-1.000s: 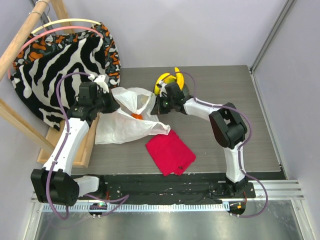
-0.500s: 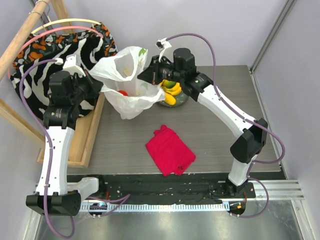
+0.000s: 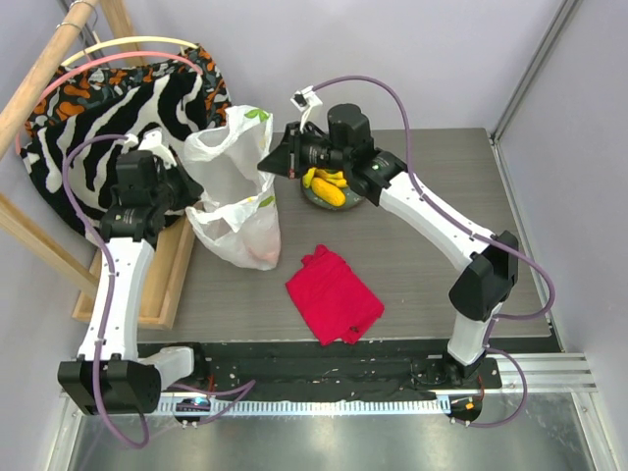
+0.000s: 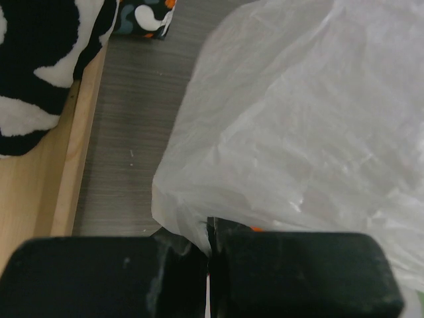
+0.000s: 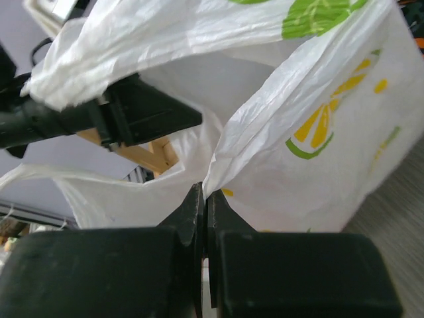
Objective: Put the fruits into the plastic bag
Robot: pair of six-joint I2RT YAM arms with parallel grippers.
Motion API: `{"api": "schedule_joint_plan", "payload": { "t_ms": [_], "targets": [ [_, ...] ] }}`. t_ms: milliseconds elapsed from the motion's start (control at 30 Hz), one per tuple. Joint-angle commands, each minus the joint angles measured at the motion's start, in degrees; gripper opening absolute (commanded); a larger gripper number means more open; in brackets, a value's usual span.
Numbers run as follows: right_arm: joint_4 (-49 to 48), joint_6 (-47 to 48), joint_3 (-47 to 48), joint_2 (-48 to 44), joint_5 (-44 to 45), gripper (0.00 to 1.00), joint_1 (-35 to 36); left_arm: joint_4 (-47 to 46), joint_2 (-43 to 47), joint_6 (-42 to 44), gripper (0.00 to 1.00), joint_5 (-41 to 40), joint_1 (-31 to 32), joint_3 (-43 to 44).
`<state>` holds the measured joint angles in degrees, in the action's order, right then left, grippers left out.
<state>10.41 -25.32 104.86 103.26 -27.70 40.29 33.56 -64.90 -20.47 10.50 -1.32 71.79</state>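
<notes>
The plastic bag [image 3: 238, 211], white with yellow citrus prints, hangs upright between my two grippers, its bottom near the tabletop. My left gripper [image 3: 192, 193] is shut on its left rim, and the film is pinched between the jaws [image 4: 209, 233]. My right gripper [image 3: 266, 164] is shut on the right rim [image 5: 205, 193]. Yellow bananas [image 3: 328, 186] lie on a dark plate [image 3: 349, 205] just right of the bag, under the right arm. A faint reddish tint shows through the bag's bottom [image 3: 262, 257]. A small orange speck [image 4: 256, 229] shows beside the left fingers.
A red folded cloth [image 3: 334, 295] lies on the table in front of the bag. Zebra-striped fabric [image 3: 98, 118] drapes over a wooden frame [image 3: 162, 285] at the left, close behind the left arm. From the right wrist, the left gripper [image 5: 142, 114] is visible across the bag's mouth.
Both grippers lifted the bag off the table and spread it open. In the last half second it has come down and leftward, and its mouth has narrowed. The bananas stayed on the plate.
</notes>
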Motion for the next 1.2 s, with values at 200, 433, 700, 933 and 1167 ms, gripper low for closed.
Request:
{"api": "schedule_joint_plan", "payload": {
  "t_ms": [200, 433, 700, 933, 1167],
  "targets": [
    [-5.77, -5.17, 0.25, 5.52, -1.92, 0.01, -0.12, -1.48, -3.91, 2.8, 0.0, 1.89, -2.1, -1.12],
    [-3.56, -7.82, 0.97, 9.42, -1.83, 0.18, -1.01, -0.34, -5.85, 5.35, 0.0, 2.24, -2.11, -2.71],
    [-2.77, -0.26, -3.25, 4.41, 4.58, 0.75, -1.09, 0.63, -6.73, 5.96, 0.0, 0.93, -2.55, -3.76],
    [-4.35, 6.42, -9.23, -3.5, 7.31, 0.84, -1.36, 0.98, -7.08, 5.97, 0.0, 0.57, -2.63, -3.85],
    [-6.64, 10.11, -15.47, -11.15, 11.87, 0.89, -3.29, 0.45, -7.34, 5.53, 0.0, 2.94, -2.63, -4.29]
  ]
}}
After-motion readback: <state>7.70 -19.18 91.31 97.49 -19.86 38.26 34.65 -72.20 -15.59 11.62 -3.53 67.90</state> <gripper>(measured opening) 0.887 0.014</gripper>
